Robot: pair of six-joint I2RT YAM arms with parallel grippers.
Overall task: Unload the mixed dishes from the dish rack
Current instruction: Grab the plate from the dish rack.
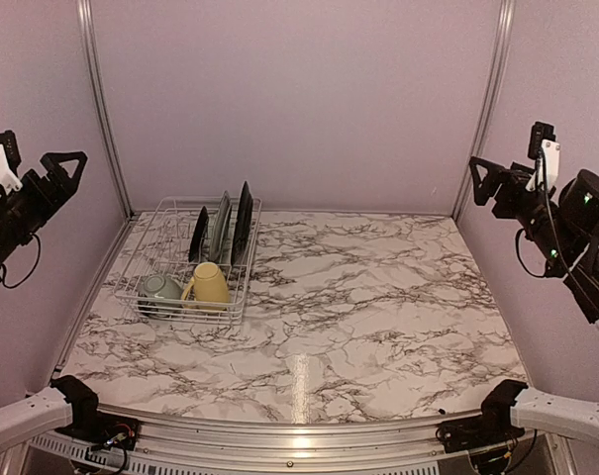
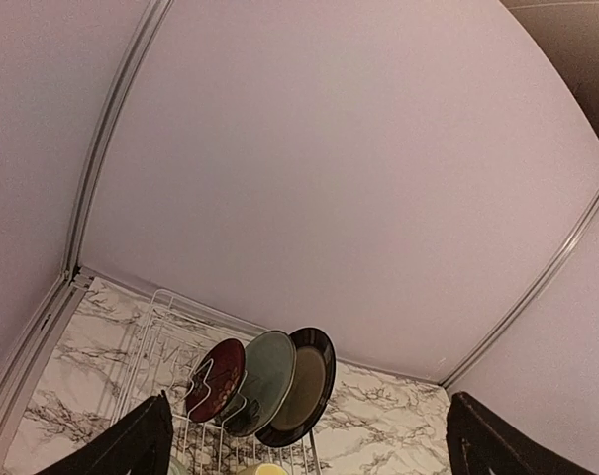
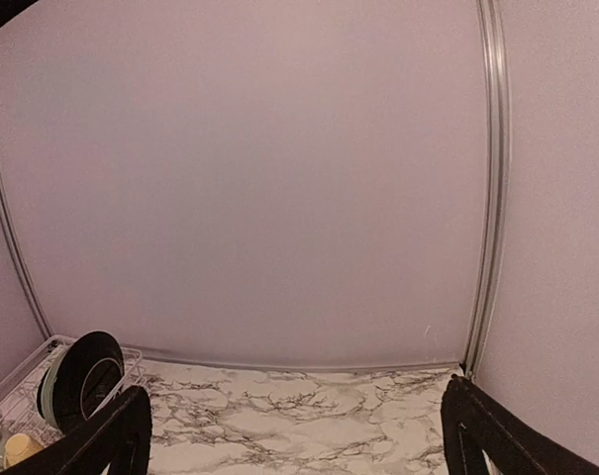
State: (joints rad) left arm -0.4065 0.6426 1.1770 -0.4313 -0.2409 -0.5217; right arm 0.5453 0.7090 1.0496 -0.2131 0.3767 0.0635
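The white wire dish rack [image 1: 147,259] stands at the table's back left. Three plates stand on edge in its slots: a red patterned one [image 2: 216,379], a pale one [image 2: 263,380] and a cream one [image 2: 307,384]; from above they show edge-on [image 1: 221,228]. A pale yellow mug [image 1: 210,284] and a small pale-green bowl [image 1: 160,288] sit at the rack's near end. My left gripper [image 1: 63,168] is open and empty, held high to the left of the rack. My right gripper [image 1: 489,176] is open and empty, high at the far right.
The marble table top [image 1: 358,297] stretches right of the rack. Pale walls with metal corner strips [image 1: 485,99] enclose the back and sides. A metal rail [image 1: 279,435] runs along the near edge between the arm bases.
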